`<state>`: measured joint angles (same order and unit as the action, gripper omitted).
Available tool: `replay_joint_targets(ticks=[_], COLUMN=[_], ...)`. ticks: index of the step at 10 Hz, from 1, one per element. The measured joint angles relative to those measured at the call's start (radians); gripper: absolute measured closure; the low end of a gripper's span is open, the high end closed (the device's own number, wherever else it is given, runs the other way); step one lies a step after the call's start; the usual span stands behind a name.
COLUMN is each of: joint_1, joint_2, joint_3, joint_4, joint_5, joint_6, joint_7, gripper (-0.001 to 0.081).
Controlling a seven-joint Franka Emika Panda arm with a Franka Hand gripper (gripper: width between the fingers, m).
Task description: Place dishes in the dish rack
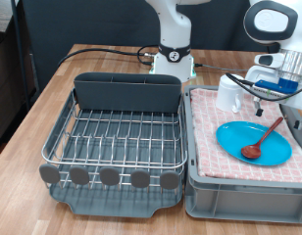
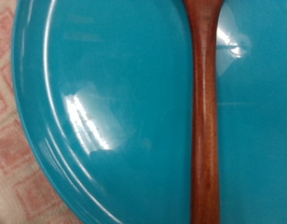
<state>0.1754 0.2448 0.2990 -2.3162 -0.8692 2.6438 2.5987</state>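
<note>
The wooden table carries the dish rack and a grey crate. Only the crate sits below the jaws, the rack off to the side.

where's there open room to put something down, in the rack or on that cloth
The dish rack wire grid holds nothing, from the caddy to the round tabs. The pink cloth is crowded: blue plate, wooden spoon, white mug; only its strip beside the rack is bare.

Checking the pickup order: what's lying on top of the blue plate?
The wooden spoon lies across the blue plate, bowl down on it, handle over the rim. The plate hides the cloth beneath it.
</note>
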Motion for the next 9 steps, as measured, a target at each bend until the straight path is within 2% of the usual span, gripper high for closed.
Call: replay_joint_targets(ticks=[3,6,7,8,9], joint_1=[0.001,0.004,0.007,0.012,0.018], joint_2=[0.036,0.063,0.068,0.07,0.071], joint_3=[-0.017,-0.037,-0.044,-0.052,-0.059], joint_4=[0.0,0.0,0.0,0.0,0.0], joint_5=[-0.073,-0.108,-0.117,-0.121,-0.122], joint_6=[0.016,0.037,0.041,0.043,0.043], joint_7=[0.026,0.039,0.043,0.044,0.045], gripper=[0.0004,0.0004,0.0092,0.0092,0.0258])
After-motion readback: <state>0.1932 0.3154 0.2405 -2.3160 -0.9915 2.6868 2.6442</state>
